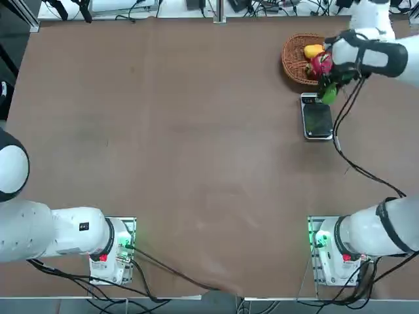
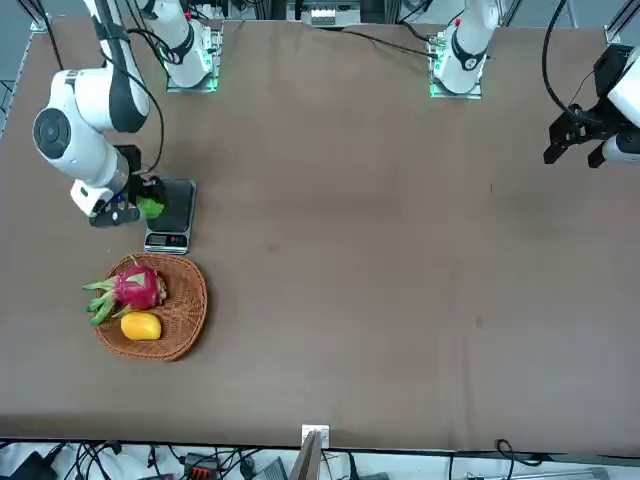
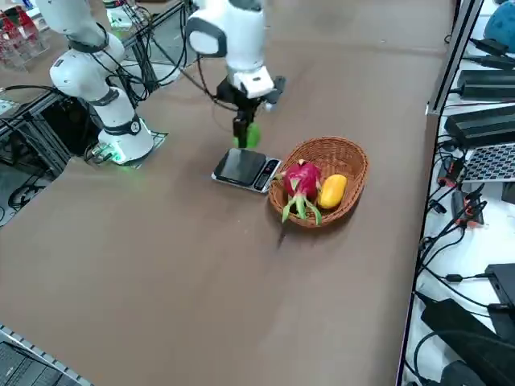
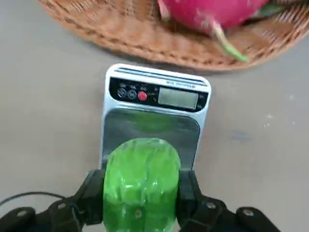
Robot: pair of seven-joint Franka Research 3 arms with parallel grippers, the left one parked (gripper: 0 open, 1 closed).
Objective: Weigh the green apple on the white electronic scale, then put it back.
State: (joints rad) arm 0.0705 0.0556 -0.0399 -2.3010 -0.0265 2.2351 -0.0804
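Clamping green apple (image 4: 141, 183), right tool (image 4: 140, 193)

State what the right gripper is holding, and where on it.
The right gripper holds the green apple, jaws clamped on its two opposite sides, above the scale.

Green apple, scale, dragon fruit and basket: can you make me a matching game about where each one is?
Things:
1. green apple
2. white electronic scale
3. pink dragon fruit
4. wicker basket

Places:
A. lying in the basket beside the orange-yellow fruit
B. flat on the table, nothing resting on it
C. held between the right gripper fingers, above the scale
D. on the table just past the scale's display end

Pairs: 1-C, 2-B, 3-A, 4-D
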